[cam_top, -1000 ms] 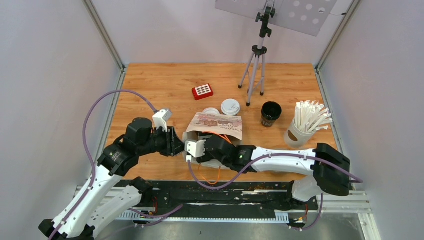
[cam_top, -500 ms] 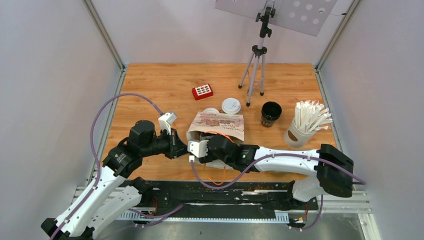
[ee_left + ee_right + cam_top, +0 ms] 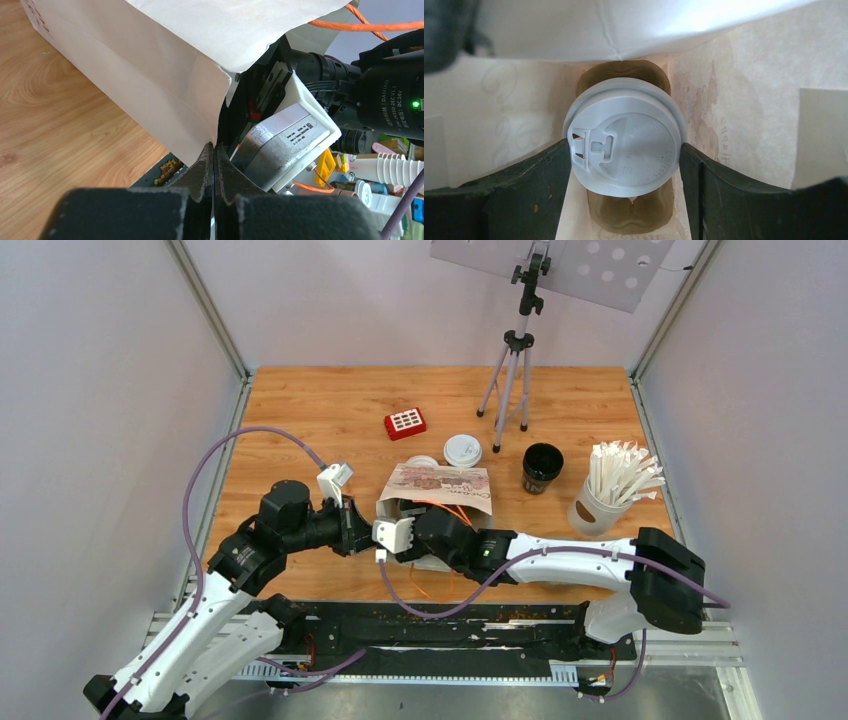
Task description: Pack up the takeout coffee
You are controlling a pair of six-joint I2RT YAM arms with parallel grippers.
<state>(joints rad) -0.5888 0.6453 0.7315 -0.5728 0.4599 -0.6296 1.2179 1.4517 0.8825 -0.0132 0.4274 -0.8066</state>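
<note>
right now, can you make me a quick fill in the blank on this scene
The left gripper is shut on the edge of the paper ____.
Inside it, the right gripper grips a coffee cup capped with a white ____.
The lidless cup on the table is ____.
The white cup holds wrapped ____.
Missing: bag; lid; black; straws

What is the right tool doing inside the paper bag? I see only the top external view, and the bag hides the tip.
Observer: The right tool has a coffee cup with a white lid between its fingers, inside the paper bag.
Operator: And the left tool, does it grip the bag?
Observer: Yes, it is shut on the edge of the bag's mouth, right beside the right arm's wrist.
</note>
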